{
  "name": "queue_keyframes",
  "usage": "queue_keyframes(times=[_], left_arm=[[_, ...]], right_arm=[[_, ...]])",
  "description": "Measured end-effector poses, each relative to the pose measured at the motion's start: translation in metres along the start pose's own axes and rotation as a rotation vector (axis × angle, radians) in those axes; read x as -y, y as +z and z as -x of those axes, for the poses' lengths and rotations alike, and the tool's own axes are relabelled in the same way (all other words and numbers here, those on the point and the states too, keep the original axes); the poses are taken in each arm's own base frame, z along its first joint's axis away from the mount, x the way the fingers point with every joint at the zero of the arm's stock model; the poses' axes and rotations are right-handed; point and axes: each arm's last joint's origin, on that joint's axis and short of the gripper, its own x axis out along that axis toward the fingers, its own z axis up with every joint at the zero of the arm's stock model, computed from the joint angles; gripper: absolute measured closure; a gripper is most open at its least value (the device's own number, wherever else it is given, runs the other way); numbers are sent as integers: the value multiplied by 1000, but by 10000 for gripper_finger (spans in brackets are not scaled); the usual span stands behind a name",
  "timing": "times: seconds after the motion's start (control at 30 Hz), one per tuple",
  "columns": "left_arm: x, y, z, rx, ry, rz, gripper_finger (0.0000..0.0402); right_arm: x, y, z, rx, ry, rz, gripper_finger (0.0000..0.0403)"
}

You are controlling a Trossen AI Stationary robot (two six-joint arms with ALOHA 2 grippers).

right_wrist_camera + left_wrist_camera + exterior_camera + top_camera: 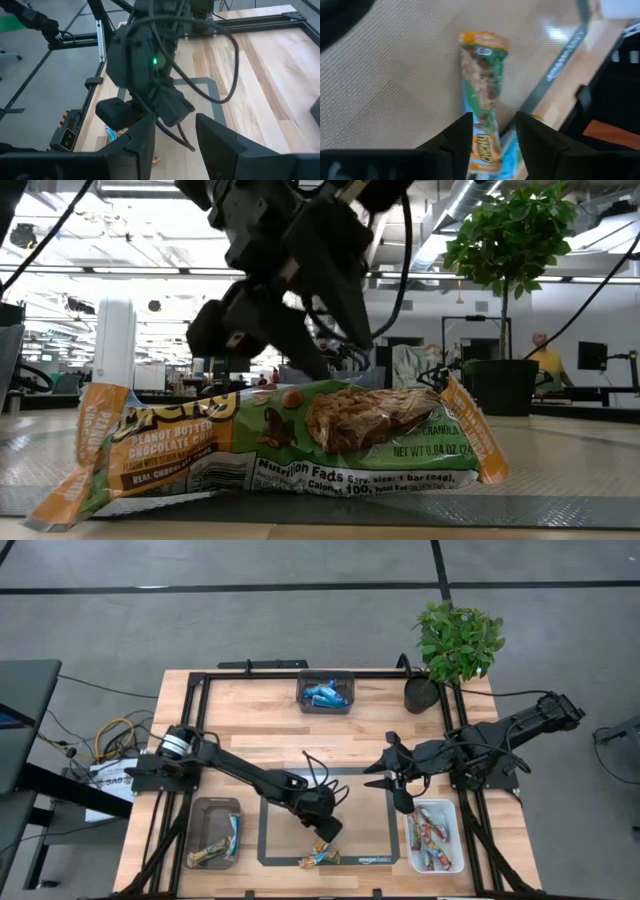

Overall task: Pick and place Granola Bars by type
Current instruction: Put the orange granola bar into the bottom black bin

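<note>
One granola bar (482, 80) in a green wrapper with orange ends lies flat on the light tan mat (280, 830), near its front edge (320, 857); the low view shows it close up (290, 440). A bit of a second wrapper (509, 156), blue with orange, shows beside it. My left gripper (494, 120) hangs open just above the bar's near end, one finger on each side, pointing down (320, 340) (328, 832). My right gripper (175, 120) is open and empty, hovering over the mat's right edge (392, 780).
Three small trays stand around the mat: one at the left (215, 832) with yellow-gold and blue bars, one at the far side (325, 692) with blue bars, one at the right (435, 837) with red multicoloured bars. A potted plant (455, 640) stands at the far right corner.
</note>
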Motion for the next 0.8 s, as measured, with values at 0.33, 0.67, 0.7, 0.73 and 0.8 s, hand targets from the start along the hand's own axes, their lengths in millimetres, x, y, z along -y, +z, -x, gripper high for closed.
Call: queue_keyframes(times=[0.33, 0.67, 0.7, 0.73, 0.8], left_arm=[[-2, -8, -9, 40, 47, -69, 215], [3, -19, -11, 52, 46, -109, 214], [2, -20, -14, 50, 45, -112, 214], [3, -21, -19, 46, 33, -115, 214], [-1, -24, -29, 12, 32, -115, 214]], right_arm=[[0, 0, 0, -4, -3, -32, 271], [0, 0, 0, -3, -5, -49, 271], [0, 0, 0, -3, -5, -49, 271], [0, 0, 0, -3, -5, -49, 271], [0, 0, 0, -2, -6, -50, 271]])
